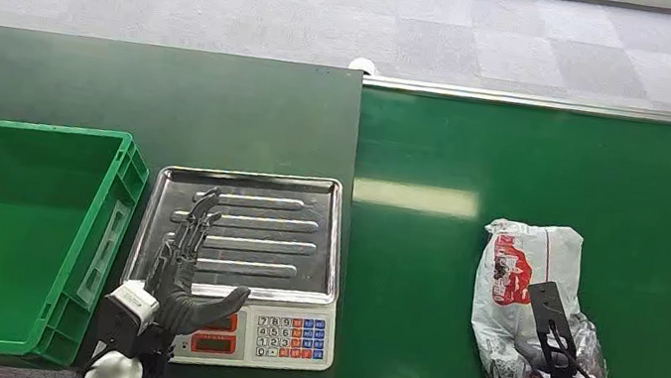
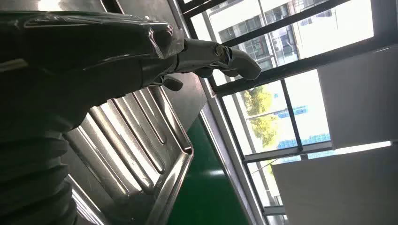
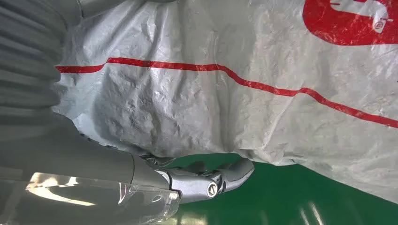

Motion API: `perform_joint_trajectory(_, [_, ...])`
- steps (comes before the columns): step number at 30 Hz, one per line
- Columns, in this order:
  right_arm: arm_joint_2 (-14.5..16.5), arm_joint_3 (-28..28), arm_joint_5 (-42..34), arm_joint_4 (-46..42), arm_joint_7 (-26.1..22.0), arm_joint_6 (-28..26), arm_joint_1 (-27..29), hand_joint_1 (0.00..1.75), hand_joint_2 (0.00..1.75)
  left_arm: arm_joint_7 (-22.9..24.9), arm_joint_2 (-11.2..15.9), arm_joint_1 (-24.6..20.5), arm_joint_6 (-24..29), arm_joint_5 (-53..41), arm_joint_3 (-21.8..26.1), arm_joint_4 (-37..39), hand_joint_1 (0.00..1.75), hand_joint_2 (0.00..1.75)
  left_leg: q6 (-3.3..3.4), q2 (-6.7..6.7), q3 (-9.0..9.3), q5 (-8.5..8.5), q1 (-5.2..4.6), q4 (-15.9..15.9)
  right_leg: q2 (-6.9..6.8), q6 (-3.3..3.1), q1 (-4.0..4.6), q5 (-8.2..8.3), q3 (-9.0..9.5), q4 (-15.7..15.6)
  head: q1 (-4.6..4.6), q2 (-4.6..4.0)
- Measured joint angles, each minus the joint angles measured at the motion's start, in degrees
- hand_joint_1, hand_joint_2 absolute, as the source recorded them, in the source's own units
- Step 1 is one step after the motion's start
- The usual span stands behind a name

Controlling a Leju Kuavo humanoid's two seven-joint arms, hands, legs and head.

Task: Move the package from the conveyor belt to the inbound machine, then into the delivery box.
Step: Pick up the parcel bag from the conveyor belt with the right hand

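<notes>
Now crinkled grey plastic package (image 1: 521,297) on smooth green belt (image 1: 553,181), right hand (image 1: 542,355) open against it; left hand (image 1: 184,272) spread, empty.

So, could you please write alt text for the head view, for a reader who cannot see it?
A grey and red plastic package lies on the green conveyor belt, with the robot's right hand at its near end. The left hand, fingers spread, hovers over a steel weighing scale beside an empty green box.
</notes>
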Motion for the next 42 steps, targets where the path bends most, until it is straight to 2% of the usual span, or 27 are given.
perform_joint_trajectory(7, [-0.2, 0.2, -1.9, 3.2, -2.7, 3.3, -1.5, 0.05, 1.75, 0.0, 0.0, 0.0, 0.1, 0.1, 0.0, 0.0, 0.0, 1.75, 0.0, 0.08, 0.05, 0.0, 0.0, 0.0, 0.02, 0.0, 0.01, 0.0, 0.02, 0.0, -0.01, 0.0])
perform_joint_trajectory(12, [-0.5, 1.0, -3.9, 6.2, -5.2, 5.0, -3.0, 0.45, 1.75, 0.0, 0.1, 0.0, 0.6, 0.5, -0.1, 0.0, 0.0, 1.75, -0.01, 0.28, 0.15, -0.01, 0.01, 0.0, 0.19, -0.02, 0.02, 0.02, 0.1, 0.0, 0.0, 0.0])
perform_joint_trajectory(16, [-0.5, 1.8, -5.6, 8.0, -6.9, 5.0, -4.4, 0.45, 1.75, 0.0, 0.4, 0.1, 1.3, 1.1, -0.1, 0.0, 0.0, 1.75, 0.0, 0.28, 0.22, 0.0, 0.01, 0.0, 0.2, -0.04, 0.02, 0.05, 0.14, 0.0, -0.01, 0.0])
perform_joint_trajectory(20, [-0.5, 2.2, -6.0, 8.8, -7.4, 5.0, -5.3, 1.75, 1.75, 0.0, 0.6, 0.2, 1.4, 1.1, -0.1, 0.0, 0.0, 1.75, 0.01, 0.24, 0.23, 0.01, 0.01, 0.0, 0.18, -0.02, 0.02, 0.07, 0.16, 0.0, 0.0, 0.0])
perform_joint_trajectory(26, [-0.3, 3.0, -7.9, 9.1, -9.3, 5.7, -5.7, 1.75, 1.75, 0.0, 0.9, 0.3, 1.7, 1.2, -0.1, 0.0, 0.0, 1.75, 0.0, 0.21, 0.2, 0.01, 0.01, 0.0, 0.16, -0.01, 0.02, 0.07, 0.14, 0.0, -0.01, 0.0])
perform_joint_trajectory(42, [0.2, 4.8, -12.0, 9.1, -9.2, 6.0, -5.6, 1.75, 1.75, 0.0, 0.9, 0.7, 2.1, 1.7, -0.1, 0.0, 0.0, 1.75, 0.0, 0.13, 0.13, 0.01, 0.0, 0.0, 0.13, -0.01, 0.01, 0.07, 0.09, 0.0, -0.01, 0.0])
